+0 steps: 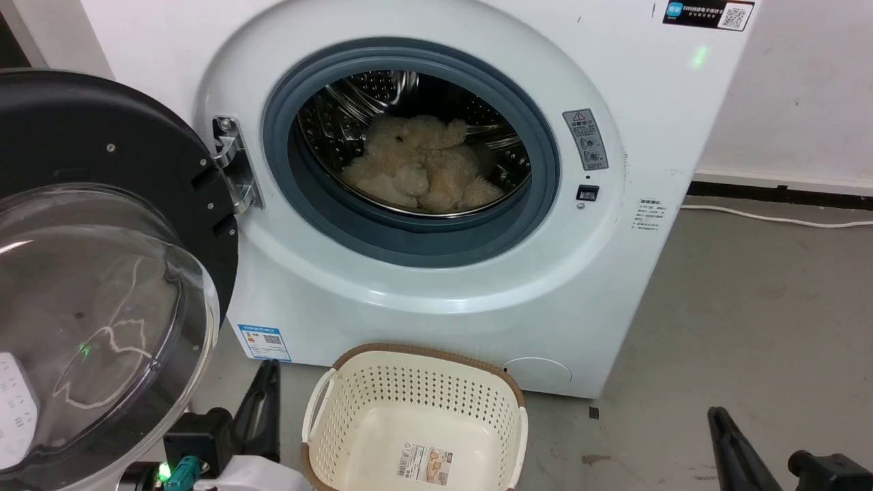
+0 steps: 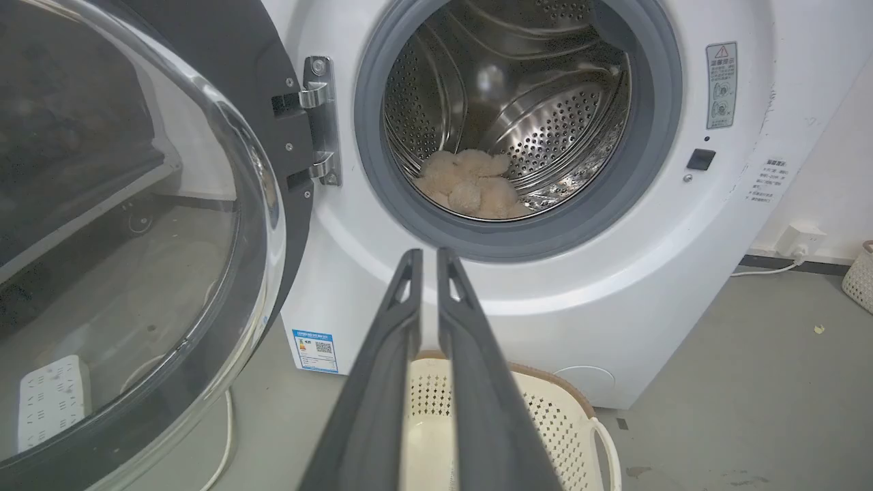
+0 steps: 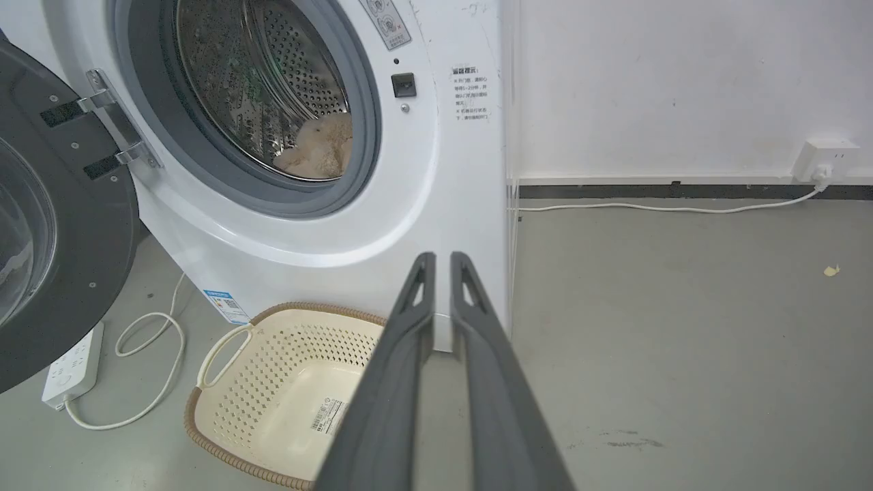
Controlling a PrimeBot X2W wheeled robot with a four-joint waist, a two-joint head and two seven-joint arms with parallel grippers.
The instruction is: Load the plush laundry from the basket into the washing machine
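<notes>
Left tool [image 2: 430, 255]: fingers together, holding nothing, left of the basket [image 2: 552, 409].
Right tool [image 3: 443, 258]: fingers together, empty.
Plush toy [image 1: 419, 167]: in the washer [image 1: 436, 300] drum, door [image 1: 136, 136] open.
Handling: likely light, soft and squashy; pinch a limb.
Count: one toy, one empty basket, one washer, two tools.

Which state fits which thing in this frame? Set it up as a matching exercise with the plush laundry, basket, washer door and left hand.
Things:
1. plush laundry
2. basket
3. washer door
4. left hand

States:
A. swung open
B. empty, on the floor
C. lying in the drum
D. shut, holding nothing

Pairs: 1-C, 2-B, 3-A, 4-D
</notes>
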